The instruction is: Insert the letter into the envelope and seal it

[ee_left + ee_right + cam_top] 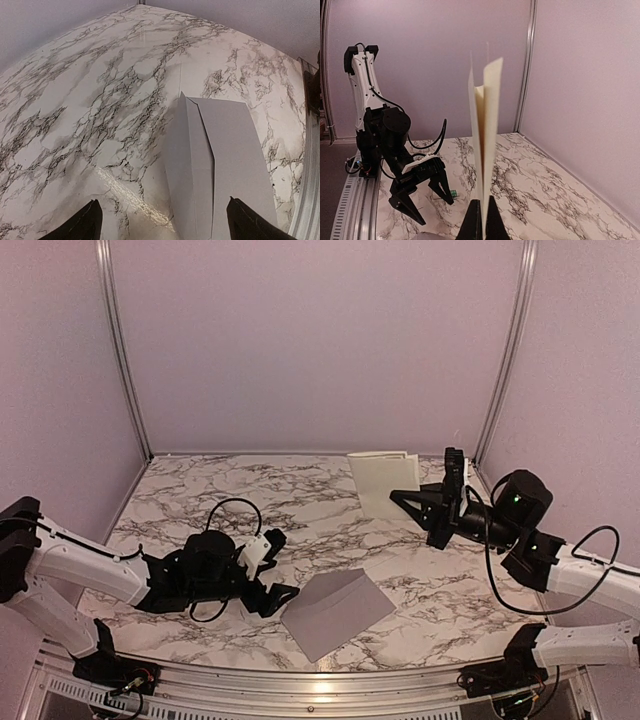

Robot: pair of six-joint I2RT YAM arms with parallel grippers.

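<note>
Flat grey rectangular paper envelope (335, 612) — near edge of the marble-patterned table (200, 490), centre, pointed flap apparently folded open.

Left gripper (289, 563) — just beside the envelope's left edge, jaws wide, empty.

Right gripper (482, 222) — toward the far right corner, pinched tight on the cream folded paper letter (485, 140), held upright, well apart from the envelope.

Step, as judged: bringing the left gripper to the envelope; next probably needs the envelope steadied.

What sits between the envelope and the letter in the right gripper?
Only bare marble table, seen in the top view, separates the envelope from the letter pinched by the right gripper.
</note>
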